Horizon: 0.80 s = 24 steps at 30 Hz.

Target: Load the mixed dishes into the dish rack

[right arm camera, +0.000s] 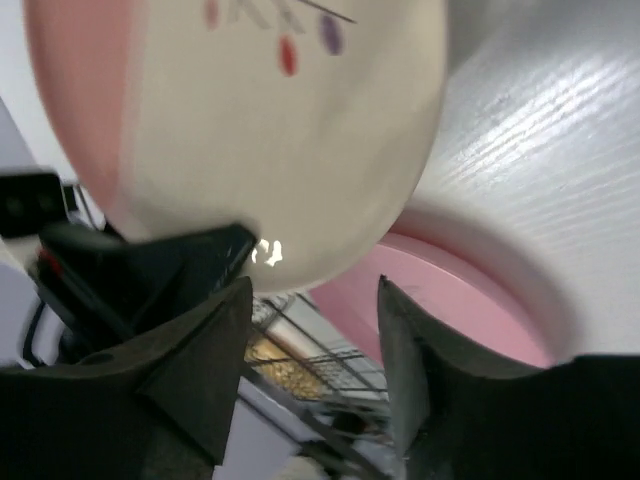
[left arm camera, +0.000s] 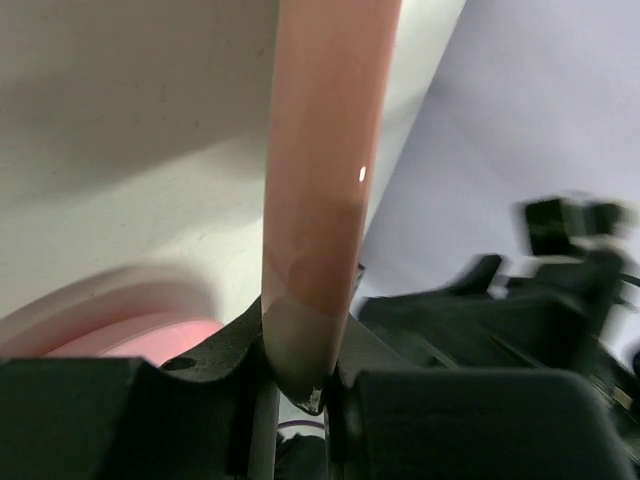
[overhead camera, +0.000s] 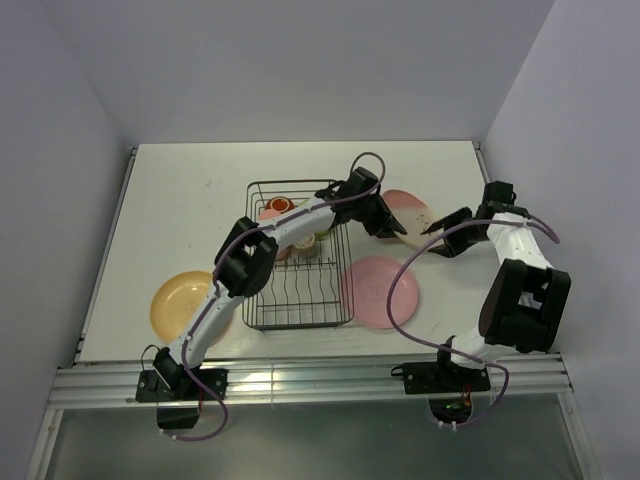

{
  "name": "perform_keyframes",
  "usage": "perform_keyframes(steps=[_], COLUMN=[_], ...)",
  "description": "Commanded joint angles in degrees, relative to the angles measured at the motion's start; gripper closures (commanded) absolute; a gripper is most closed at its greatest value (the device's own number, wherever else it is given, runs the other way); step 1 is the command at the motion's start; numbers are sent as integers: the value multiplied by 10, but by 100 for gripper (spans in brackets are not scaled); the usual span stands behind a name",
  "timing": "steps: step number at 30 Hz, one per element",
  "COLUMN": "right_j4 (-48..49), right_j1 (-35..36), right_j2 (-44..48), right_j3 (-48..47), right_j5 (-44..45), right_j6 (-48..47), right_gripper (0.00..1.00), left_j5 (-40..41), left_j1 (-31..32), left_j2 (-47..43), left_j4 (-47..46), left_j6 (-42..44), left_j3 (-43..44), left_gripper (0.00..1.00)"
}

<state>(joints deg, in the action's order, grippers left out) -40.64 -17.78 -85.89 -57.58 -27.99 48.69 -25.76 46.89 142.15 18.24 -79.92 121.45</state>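
My left gripper [overhead camera: 388,222] [left arm camera: 305,350] is shut on the rim of the pink-and-cream plate [overhead camera: 408,204] [left arm camera: 325,180]. It holds the plate on edge above the table, right of the dish rack [overhead camera: 295,258]. In the right wrist view the same plate [right arm camera: 250,130] fills the top. My right gripper [overhead camera: 440,238] [right arm camera: 310,300] stands open just below that plate's edge, its fingers apart from the plate. A pink plate [overhead camera: 380,291] [right arm camera: 460,300] lies flat on the table beneath. The yellow-orange plate [overhead camera: 182,303] lies at the near left. A red-orange cup [overhead camera: 278,205] and a bowl [overhead camera: 306,244] sit in the rack.
White walls close the table in at the back and on both sides. My left arm [overhead camera: 250,262] stretches diagonally over the rack. A metal rail [overhead camera: 320,380] runs along the near edge by the arm bases.
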Motion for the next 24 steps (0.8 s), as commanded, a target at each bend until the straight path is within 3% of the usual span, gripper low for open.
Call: perform_keyframes(steps=[1,4,13,19,24], right_j4=[-47,-64,-113,-75,-62], right_j1=[13,46,143,175,209], right_j2=[84,139,308,354,361], right_j3=[-52,-51,10,76,56], right_j5=[36,57,110,52,50], right_j6=[-116,-134,-145,-142,-145], right_gripper=[38,30,31,31,31], left_j5=[4,6,80,122,154], left_j1=[-7,-8,-1,9,28], left_j2=[-11,-29,-142,-224,-289], left_j4=[55,82,196,243,260], left_j6=[86,138,285,350,383], left_j3=[68,73,78,77,79], left_gripper=[100,100,100,100,100])
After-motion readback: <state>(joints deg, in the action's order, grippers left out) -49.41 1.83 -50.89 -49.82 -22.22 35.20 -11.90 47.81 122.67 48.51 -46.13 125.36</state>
